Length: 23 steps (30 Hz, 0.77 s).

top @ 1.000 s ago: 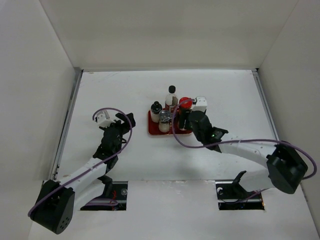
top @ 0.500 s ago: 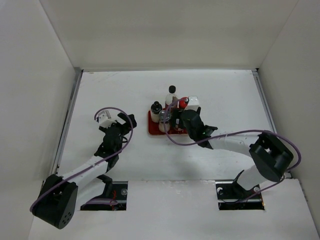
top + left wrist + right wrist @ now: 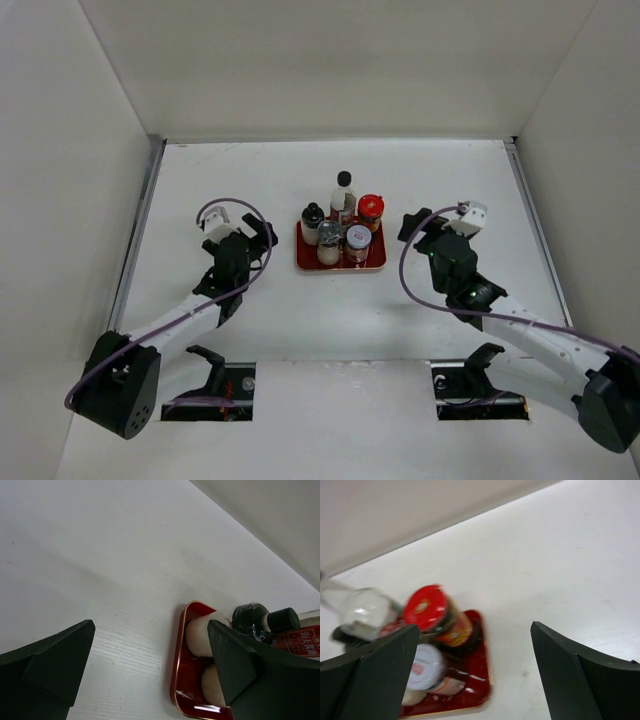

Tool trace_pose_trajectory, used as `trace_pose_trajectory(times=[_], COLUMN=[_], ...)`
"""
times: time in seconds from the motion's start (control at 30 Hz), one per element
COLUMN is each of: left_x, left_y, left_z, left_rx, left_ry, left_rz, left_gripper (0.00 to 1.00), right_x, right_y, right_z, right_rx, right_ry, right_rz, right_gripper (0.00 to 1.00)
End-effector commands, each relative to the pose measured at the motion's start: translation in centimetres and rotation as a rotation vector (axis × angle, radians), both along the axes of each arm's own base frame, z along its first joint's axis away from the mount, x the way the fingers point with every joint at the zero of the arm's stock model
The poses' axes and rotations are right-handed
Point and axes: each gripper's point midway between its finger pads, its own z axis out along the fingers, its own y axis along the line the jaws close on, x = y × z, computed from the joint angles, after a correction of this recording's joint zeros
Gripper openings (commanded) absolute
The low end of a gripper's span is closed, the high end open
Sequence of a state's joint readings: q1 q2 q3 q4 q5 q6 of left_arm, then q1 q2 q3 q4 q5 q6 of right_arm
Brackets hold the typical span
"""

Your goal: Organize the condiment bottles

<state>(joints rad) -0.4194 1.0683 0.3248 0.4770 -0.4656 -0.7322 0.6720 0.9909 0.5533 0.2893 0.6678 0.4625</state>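
Red tray (image 3: pixel 303 262) with five condiment bottles (image 3: pixel 343 203), white table (image 3: pixel 230 180), two grippers.
Count: one short white black-capped bottle (image 3: pixel 313 224), one tall black-capped bottle (image 3: pixel 344 182), one red-lidded jar (image 3: pixel 371 208), one grey-lidded shaker (image 3: pixel 329 238), one white-lidded jar (image 3: pixel 358 240). All stand upright, packed close on the tray, mid-table and nearer the far edge. White walls (image 3: pixel 330 70) on three sides. Left gripper (image 3: pixel 258 236), toward the left edge: fingers spread, holding nothing. Right gripper (image 3: pixel 415 228), toward the right edge: likewise spread and empty.
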Motion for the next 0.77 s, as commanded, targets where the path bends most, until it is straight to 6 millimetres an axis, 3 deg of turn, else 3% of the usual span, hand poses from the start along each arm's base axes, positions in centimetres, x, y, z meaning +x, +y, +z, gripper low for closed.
trace_pose_trajectory(times=[0.0,0.23,0.57,0.73], left_x=[1.0,0.1,-2.2,-2.6], left_y=[-0.1,-0.2,-0.6,-1.7], left_z=[0.8,0.2,4.7,5.6], left_rx=[0.029,0.101,0.095,0.124], left_ry=[0.056,0.209,0.114,0.114], left_rz=[0.004,0.008,0.002,-0.011], left_gripper=[1.00,1.00,1.00,1.00], right_x=[-1.1,-2.5,-2.7,-2.8], right_y=[-3.0,-3.7,-2.3,-1.8], right_z=[-1.7,-4.7,-5.1,-4.8], right_rx=[0.095,0.175,0.207,0.207], right_ry=[0.026,0.069,0.056,0.048], right_rz=[-0.109,-0.121,-0.069,-0.044], right_gripper=[1.00,1.00,1.00,1.00])
